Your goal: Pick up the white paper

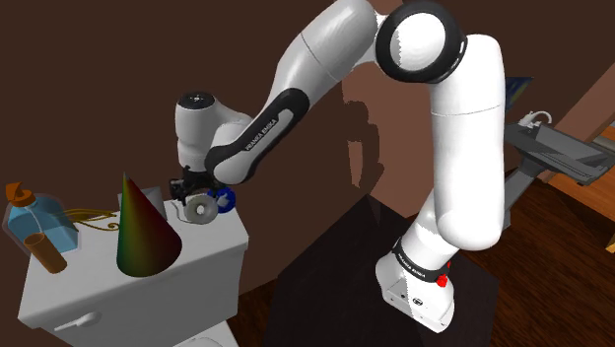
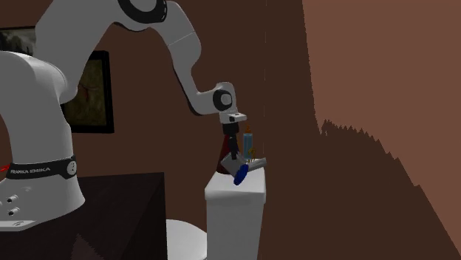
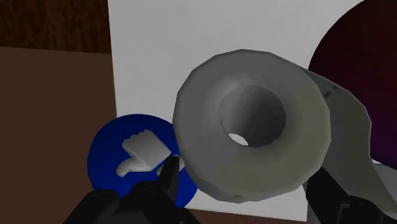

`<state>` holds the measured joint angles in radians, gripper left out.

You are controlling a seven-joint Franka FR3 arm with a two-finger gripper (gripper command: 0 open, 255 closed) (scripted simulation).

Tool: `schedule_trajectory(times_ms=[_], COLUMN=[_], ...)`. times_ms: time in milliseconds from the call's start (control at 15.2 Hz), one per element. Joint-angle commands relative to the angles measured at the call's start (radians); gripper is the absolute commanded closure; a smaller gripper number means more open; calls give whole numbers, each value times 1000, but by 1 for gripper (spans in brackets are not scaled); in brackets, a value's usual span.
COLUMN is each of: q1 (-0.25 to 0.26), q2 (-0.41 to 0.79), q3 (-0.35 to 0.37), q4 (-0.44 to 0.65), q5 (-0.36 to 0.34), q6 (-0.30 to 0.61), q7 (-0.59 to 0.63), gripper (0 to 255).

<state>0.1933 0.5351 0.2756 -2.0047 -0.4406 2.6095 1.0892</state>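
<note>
Jaws clasp the white paper roll from both sides, so the gripper has it in hand at the toilet tank top. In the shoulder view the roll sits at the gripper's six o'clock, with a blue disc at its three. Lift straight and gently; a harder squeeze would likely crush it.

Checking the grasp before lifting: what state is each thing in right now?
End effector: shut on paper roll.
Paper roll: clasped, tail loose.
Cone: upright.
Bottle: standing, capped.
Disc: thumbs-up face showing, beside paper roll.
</note>
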Motion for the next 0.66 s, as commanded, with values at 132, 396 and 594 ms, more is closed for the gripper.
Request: schedule_trajectory(times_ms=[132,396,594], q1=[-17,-30,-34], q2=[-43,-84,-95], q3=[21,40,45], q4=[-5,-7,-7], q5=[26,53,61], q6=[-36,-73,-84], q7=[-23,-45,-51], gripper=[255,255,255])
